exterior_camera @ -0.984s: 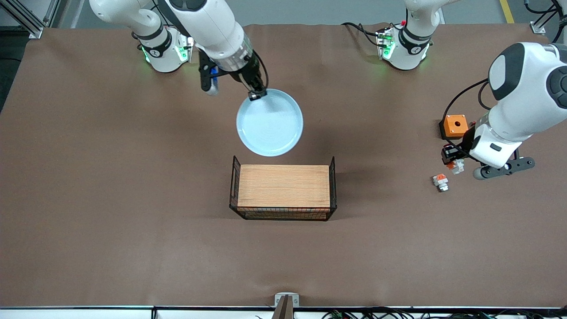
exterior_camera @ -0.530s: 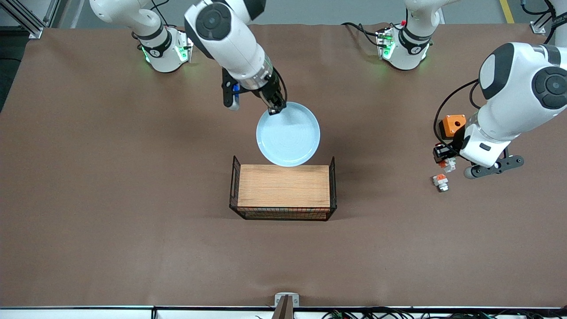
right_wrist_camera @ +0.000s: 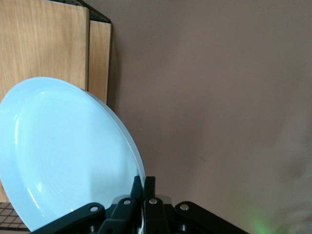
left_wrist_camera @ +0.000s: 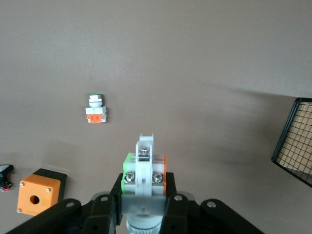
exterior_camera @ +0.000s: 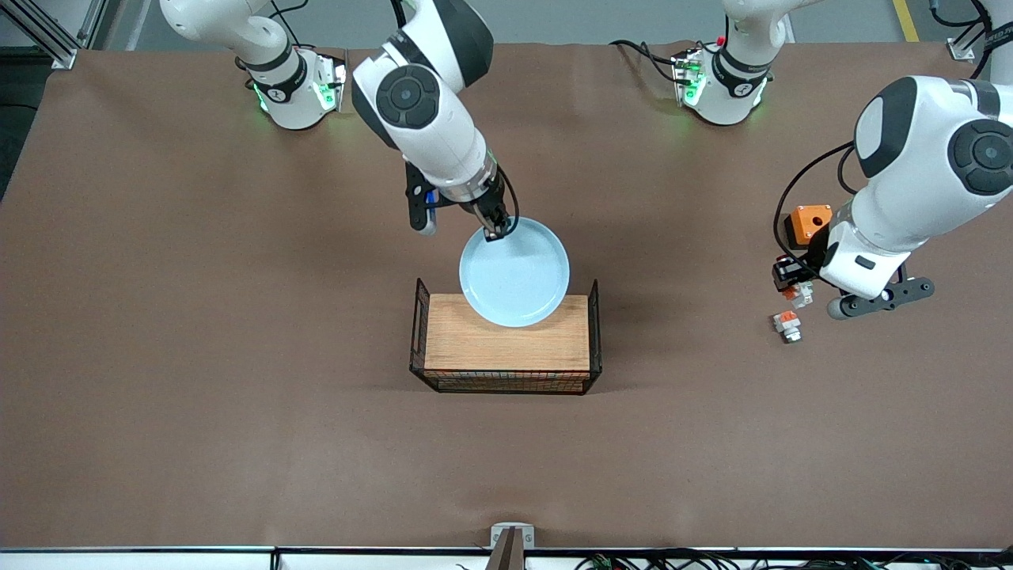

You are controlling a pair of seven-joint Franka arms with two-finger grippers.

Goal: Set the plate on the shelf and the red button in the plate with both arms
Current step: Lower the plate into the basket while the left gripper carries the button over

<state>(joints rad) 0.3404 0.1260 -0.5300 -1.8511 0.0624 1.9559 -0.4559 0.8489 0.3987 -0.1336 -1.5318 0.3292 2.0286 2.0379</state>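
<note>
The pale blue plate (exterior_camera: 514, 273) hangs tilted over the wooden board's (exterior_camera: 475, 348) edge that lies farther from the front camera. My right gripper (exterior_camera: 497, 233) is shut on the plate's rim. The right wrist view shows the plate (right_wrist_camera: 63, 156) tilted, with the right gripper (right_wrist_camera: 145, 183) pinching its rim and the board (right_wrist_camera: 44, 44) below. Toward the left arm's end of the table, my left gripper (exterior_camera: 791, 283) is shut on the red button (exterior_camera: 799, 294), which it holds above the cloth beside the orange box. In the left wrist view the red button (left_wrist_camera: 145, 168) sticks out from the left gripper (left_wrist_camera: 145, 190).
The board lies in a black wire basket (exterior_camera: 506, 384), whose corner also shows as wire basket (left_wrist_camera: 295, 141). An orange box with a hole (exterior_camera: 810, 224) and a shorter white-and-orange piece (exterior_camera: 787, 325) sit on the brown cloth near the left gripper.
The right arm has carried the plate toward the front camera, from over bare cloth to over the board's edge. The left gripper has shifted slightly toward the table's middle with the button.
</note>
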